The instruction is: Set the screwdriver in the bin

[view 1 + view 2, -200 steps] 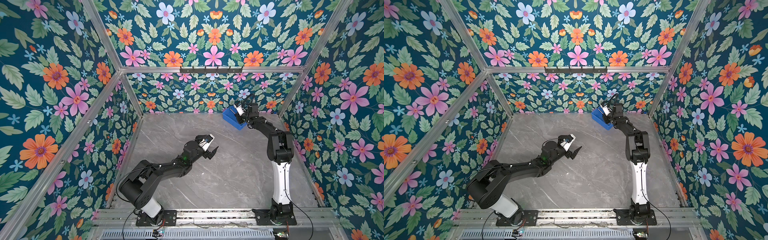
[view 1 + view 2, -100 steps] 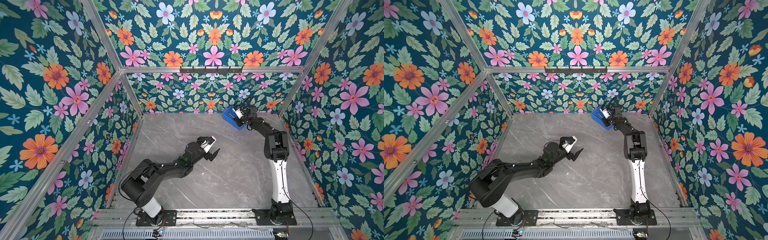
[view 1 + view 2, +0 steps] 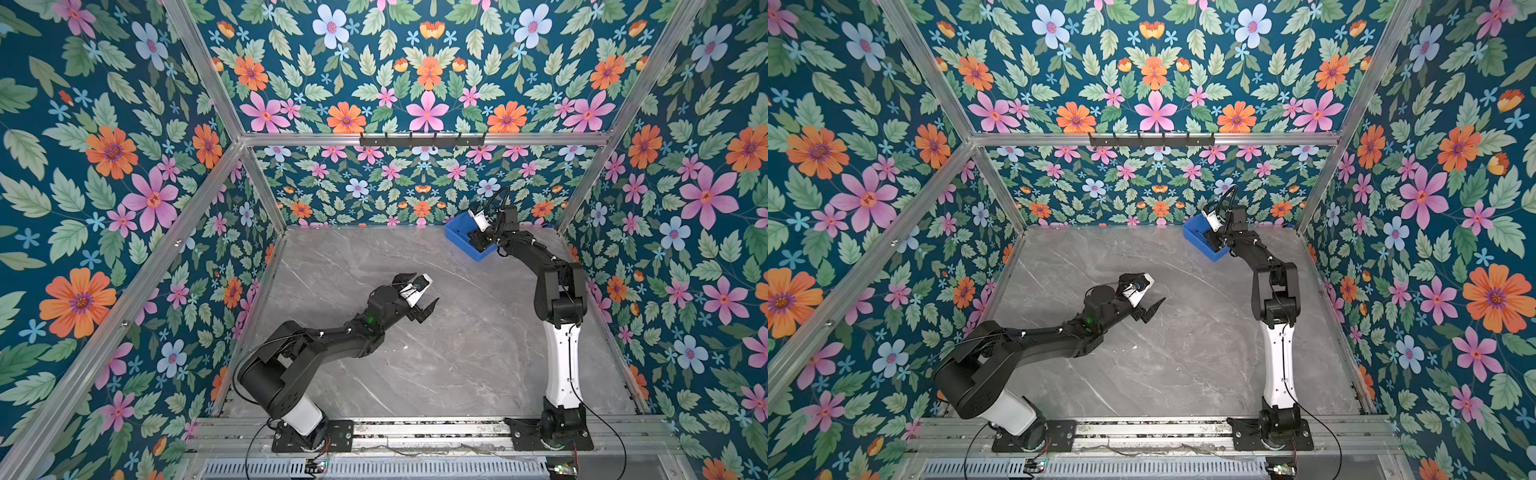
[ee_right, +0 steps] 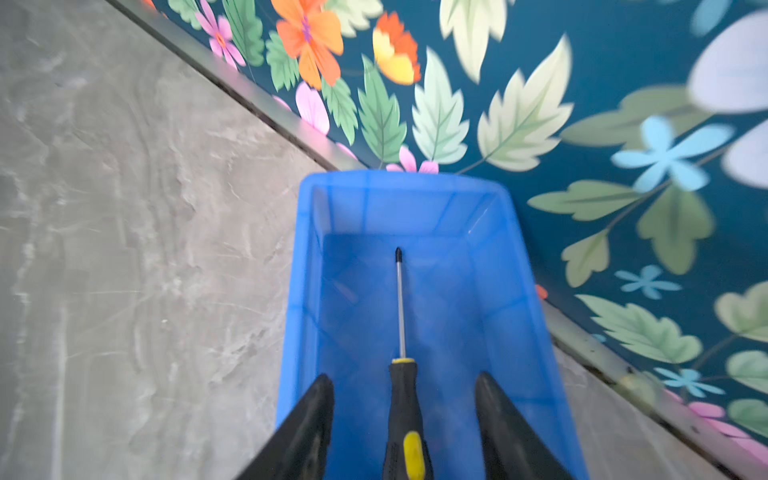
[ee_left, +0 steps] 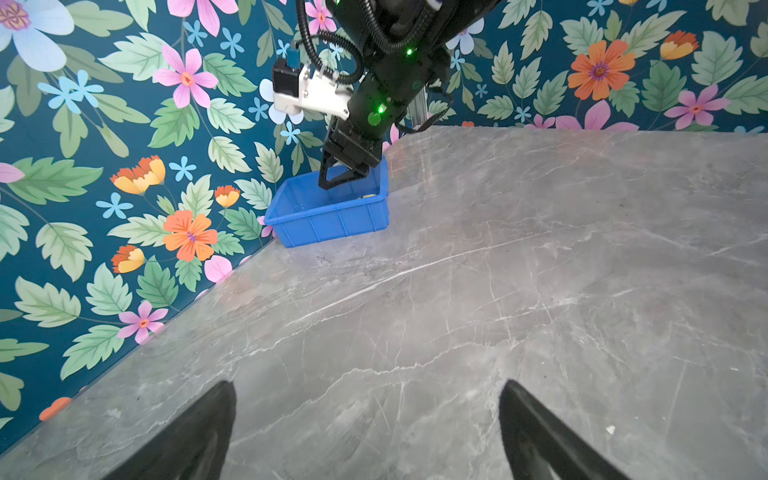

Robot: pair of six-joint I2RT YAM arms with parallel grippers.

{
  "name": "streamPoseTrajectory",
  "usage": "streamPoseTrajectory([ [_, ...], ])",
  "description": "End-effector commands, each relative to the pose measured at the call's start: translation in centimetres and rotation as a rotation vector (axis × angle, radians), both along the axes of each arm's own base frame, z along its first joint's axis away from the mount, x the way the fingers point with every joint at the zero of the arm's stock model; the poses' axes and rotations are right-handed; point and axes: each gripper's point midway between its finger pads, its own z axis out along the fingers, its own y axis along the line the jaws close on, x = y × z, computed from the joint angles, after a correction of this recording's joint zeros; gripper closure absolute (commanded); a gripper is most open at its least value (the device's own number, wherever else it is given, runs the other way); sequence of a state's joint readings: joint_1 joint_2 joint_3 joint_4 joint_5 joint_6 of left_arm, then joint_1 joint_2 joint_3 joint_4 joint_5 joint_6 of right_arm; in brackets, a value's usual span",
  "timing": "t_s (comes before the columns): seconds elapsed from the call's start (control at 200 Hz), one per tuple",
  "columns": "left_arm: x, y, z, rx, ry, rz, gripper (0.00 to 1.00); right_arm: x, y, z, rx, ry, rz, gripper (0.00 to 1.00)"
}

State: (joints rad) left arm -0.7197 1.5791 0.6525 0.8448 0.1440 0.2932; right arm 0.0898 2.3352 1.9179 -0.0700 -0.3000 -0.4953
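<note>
Screwdriver [image 4: 402, 386] lies inside bin [image 4: 457, 299]. Right claw [image 4: 404, 377] spread around handle, not touching. Left claw [image 5: 368, 383] wide, empty.

Both top views look steeply down from above; both wrist cameras face the bin [image 5: 332, 224].

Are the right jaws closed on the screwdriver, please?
No, the right gripper has its jaws apart beside the screwdriver in the bin.

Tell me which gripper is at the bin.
The right gripper: its open fingers straddle the screwdriver inside the blue bin. The left gripper hangs open over the table, well away from it.
</note>
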Motion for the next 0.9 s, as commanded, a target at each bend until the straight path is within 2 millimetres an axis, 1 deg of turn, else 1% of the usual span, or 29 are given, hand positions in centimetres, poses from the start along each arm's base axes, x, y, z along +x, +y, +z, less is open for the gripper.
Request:
streamPoseTrajectory([
  [0.0,0.4,1.0,1.2,-0.011,-0.047,0.036,0.00,-0.6,0.1,3.5,0.050,-0.080,-0.019,0.34],
  [0.085,0.6,2.3,1.4,-0.016,-0.049,0.069,0.00,-2.0,-0.4,5.3,0.082,-0.113,-0.050,0.25],
  [0.115,0.7,2.8,1.6,-0.019,-0.050,0.082,0.00,-2.5,-0.4,5.5,0.090,-0.118,-0.058,0.22],
  [0.125,0.7,3.0,1.6,-0.020,-0.050,0.087,0.00,-2.9,-0.5,6.0,0.097,-0.127,-0.061,0.21],
  [0.225,1.0,5.4,1.6,-0.030,-0.045,0.143,0.00,-5.3,-0.9,7.3,0.129,-0.157,-0.080,0.14],
  [0.255,1.1,6.2,1.6,-0.035,-0.040,0.161,0.00,-6.2,-1.0,7.5,0.137,-0.159,-0.084,0.12],
  [0.345,1.5,9.0,1.6,-0.058,-0.029,0.227,0.00,-8.9,-1.3,8.2,0.154,-0.173,-0.094,0.10],
  [0.355,1.5,9.3,1.7,-0.062,-0.029,0.235,0.00,-9.2,-1.3,8.0,0.157,-0.168,-0.096,0.10],
  [0.425,1.9,11.8,1.5,-0.081,-0.015,0.292,0.00,-11.6,-1.7,8.8,0.181,-0.177,-0.118,0.07],
  [0.475,2.2,13.7,1.4,-0.093,-0.009,0.339,0.00,-13.5,-2.1,8.7,0.201,-0.175,-0.134,0.03],
  [0.49,2.2,14.1,1.3,-0.095,-0.006,0.350,0.00,-13.9,-2.2,8.1,0.203,-0.164,-0.138,0.01],
  [0.5,2.2,14.5,1.2,-0.096,-0.005,0.358,0.00,-14.5,-2.3,9.2,0.208,-0.185,-0.139,0.01],
  [0.52,2.3,15.2,1.2,-0.099,-0.004,0.377,0.00,-15.2,-2.4,9.4,0.213,-0.187,-0.144,0.01],
  [0.58,2.5,17.1,1.0,-0.100,-0.004,0.431,0.00,-17.2,-2.9,8.9,0.214,-0.172,-0.166,0.01],
  [0.635,2.6,18.6,0.7,-0.096,-0.001,0.478,0.00,-18.7,-3.8,8.0,0.228,-0.150,-0.201,0.01],
  [0.705,2.6,20.4,-0.1,-0.074,0.016,0.540,0.00,-20.6,-5.0,6.9,0.268,-0.126,-0.246,0.01],
  [0.815,2.5,23.2,-1.1,-0.061,0.023,0.636,0.00,-23.2,-7.5,5.1,0.265,-0.107,-0.341,0.01],
  [0.9,2.3,25.1,-1.8,-0.064,0.013,0.710,0.00,-24.9,-8.7,3.8,0.246,-0.087,-0.380,0.01],
])
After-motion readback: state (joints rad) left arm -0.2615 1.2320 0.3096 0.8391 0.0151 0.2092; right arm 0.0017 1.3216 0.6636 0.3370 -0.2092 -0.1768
